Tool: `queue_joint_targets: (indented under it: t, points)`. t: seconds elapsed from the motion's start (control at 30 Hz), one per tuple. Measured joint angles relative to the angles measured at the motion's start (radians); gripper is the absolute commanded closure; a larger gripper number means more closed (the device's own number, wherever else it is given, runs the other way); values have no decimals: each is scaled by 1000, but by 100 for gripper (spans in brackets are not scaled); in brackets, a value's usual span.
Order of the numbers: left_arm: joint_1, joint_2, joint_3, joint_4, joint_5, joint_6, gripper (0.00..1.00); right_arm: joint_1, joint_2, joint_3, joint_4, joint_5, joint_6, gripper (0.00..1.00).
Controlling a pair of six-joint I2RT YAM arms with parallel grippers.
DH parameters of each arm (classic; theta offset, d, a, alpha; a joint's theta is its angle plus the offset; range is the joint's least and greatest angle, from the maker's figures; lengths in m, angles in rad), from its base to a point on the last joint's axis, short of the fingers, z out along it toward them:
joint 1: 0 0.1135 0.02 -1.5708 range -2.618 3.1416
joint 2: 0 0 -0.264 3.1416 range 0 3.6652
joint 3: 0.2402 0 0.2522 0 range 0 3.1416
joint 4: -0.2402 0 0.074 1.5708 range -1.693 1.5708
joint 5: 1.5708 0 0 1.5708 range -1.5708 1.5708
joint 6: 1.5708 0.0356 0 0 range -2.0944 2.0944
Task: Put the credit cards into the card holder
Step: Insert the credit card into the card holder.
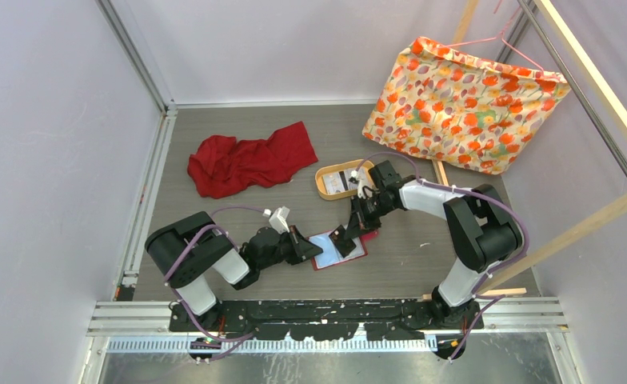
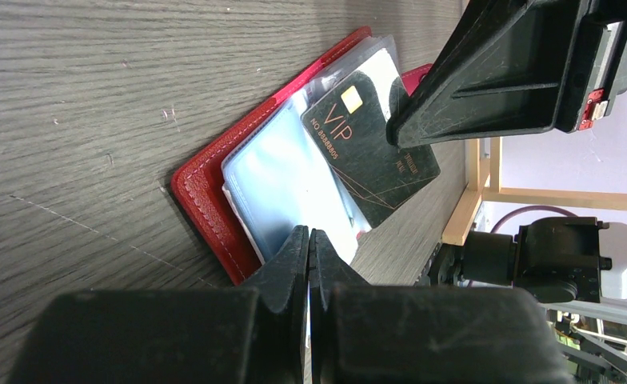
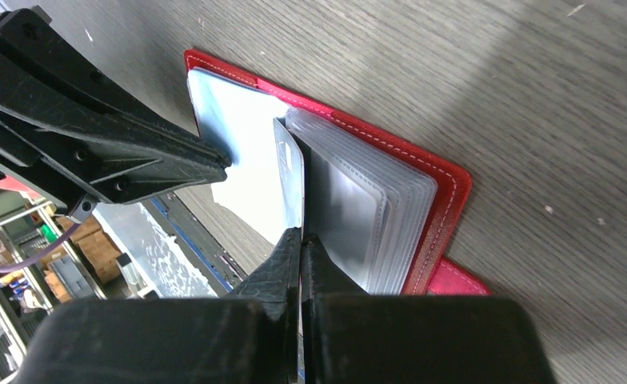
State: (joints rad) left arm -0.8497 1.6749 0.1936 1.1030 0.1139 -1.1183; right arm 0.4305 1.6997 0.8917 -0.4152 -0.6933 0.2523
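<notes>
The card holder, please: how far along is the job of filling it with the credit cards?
Done: the card holder lies open on the table. In hand: the left gripper, jaws shut, pins a clear pocket page, while the right gripper holds a black VIP card at the pockets. Left: seating that card, then the pale card showing in the oval tray.

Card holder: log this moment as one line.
card holder: open on table | left gripper: shut, tip on its page | right gripper: shut on black card, at the pockets
</notes>
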Motion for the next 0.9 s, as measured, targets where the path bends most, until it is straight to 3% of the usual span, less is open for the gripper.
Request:
queue_joint_targets:
  t: [0.53,0.9]
  points:
    - [0,0,0,2,1,0,100,31,-1,-1,25,28,25,99]
    - [0,1,-3,7,3,0,100,31,-1,-51,129,-5,85,99]
